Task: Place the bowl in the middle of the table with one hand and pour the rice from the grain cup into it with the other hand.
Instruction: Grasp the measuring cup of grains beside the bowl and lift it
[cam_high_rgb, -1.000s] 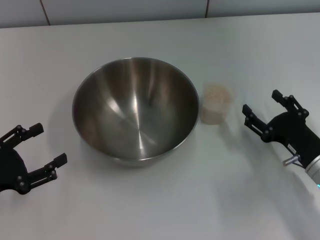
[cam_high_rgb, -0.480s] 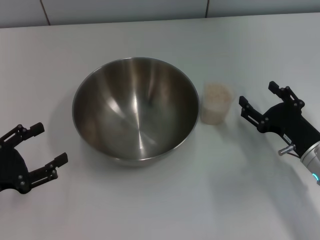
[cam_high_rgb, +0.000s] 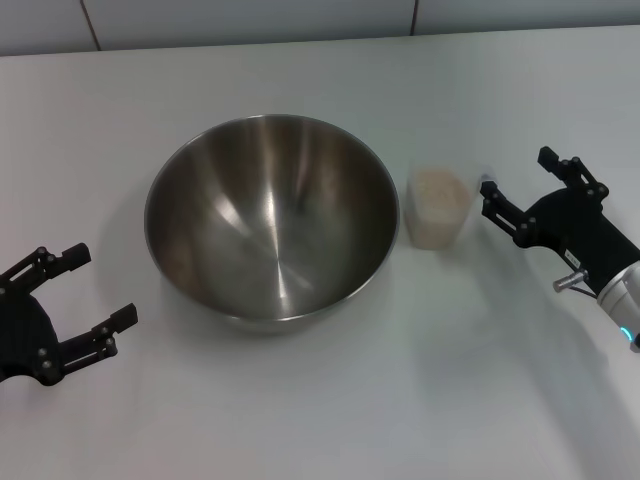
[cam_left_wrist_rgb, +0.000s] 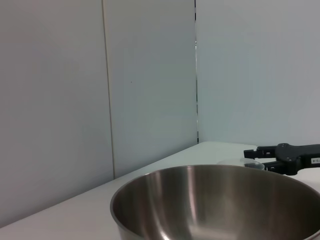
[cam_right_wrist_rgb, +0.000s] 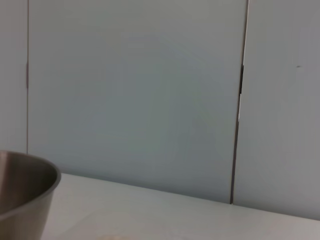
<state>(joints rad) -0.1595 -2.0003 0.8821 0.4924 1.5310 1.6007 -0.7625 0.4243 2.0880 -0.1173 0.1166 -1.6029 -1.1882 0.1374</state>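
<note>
1. I see the bowl (cam_high_rgb: 270, 220) sitting upright near the middle of the table (cam_high_rgb: 320, 410), nothing visible inside it
2. The grain cup (cam_high_rgb: 439, 207) stands just beside the bowl at its 3 o'clock, filled with rice (cam_high_rgb: 438, 188)
3. My right gripper (cam_high_rgb: 522, 189) sits at the cup's 3 o'clock, fingers spread apart, one fingertip close by the cup's rim
4. My left gripper (cam_high_rgb: 82, 298) rests at the bowl's 8 o'clock, well apart from it, fingers spread and holding nothing
</note>
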